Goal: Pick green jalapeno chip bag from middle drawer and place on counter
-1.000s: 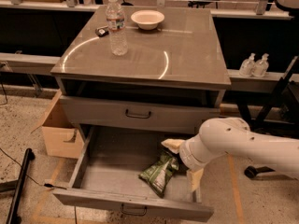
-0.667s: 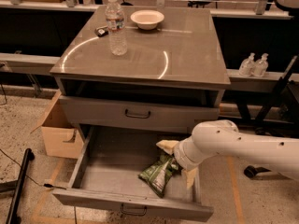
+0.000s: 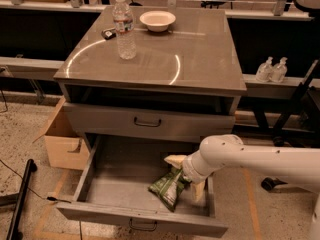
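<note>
The green jalapeno chip bag (image 3: 167,187) lies crinkled on the floor of the open middle drawer (image 3: 112,184), right of its centre. My gripper (image 3: 186,177) hangs inside the drawer at the end of the white arm (image 3: 250,160), which reaches in from the right. One cream finger (image 3: 175,160) sits behind the bag's upper end and the other (image 3: 198,191) to its right front, so the bag's top lies between them. The counter (image 3: 200,59) is the glossy grey-brown top above.
On the counter stand a water bottle (image 3: 124,28), a white bowl (image 3: 157,20) and a small dark object (image 3: 108,33). A shut drawer front (image 3: 150,121) sits above the open one. A cardboard box (image 3: 62,141) is at the left. Two small bottles (image 3: 271,69) stand on a ledge at right.
The arm and gripper have shifted left and further into the drawer, closing in on the bag's upper end. The bag has not moved.
</note>
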### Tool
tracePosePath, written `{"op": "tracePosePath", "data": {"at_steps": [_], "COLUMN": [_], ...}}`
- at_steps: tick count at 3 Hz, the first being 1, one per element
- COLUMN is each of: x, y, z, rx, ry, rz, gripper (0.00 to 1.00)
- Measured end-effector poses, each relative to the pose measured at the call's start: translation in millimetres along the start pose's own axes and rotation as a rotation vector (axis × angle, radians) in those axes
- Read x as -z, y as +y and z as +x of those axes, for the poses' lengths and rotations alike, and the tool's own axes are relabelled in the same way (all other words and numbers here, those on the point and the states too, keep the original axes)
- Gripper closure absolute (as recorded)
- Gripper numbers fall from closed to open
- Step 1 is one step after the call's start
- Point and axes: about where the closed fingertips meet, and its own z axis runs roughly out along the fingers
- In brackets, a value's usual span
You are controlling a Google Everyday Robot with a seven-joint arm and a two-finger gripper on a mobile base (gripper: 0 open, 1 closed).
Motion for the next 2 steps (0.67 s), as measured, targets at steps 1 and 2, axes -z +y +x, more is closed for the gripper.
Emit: {"op": "tracePosePath", "data": {"at_steps": [1, 2], "x": [-32, -55], "y": [6, 3], "z": [9, 10], "rx": [-0.006, -0.009], "ry": [-0.040, -0.081], "rz": [-0.013, -0.012], "gripper": [0.00, 0.00]}}
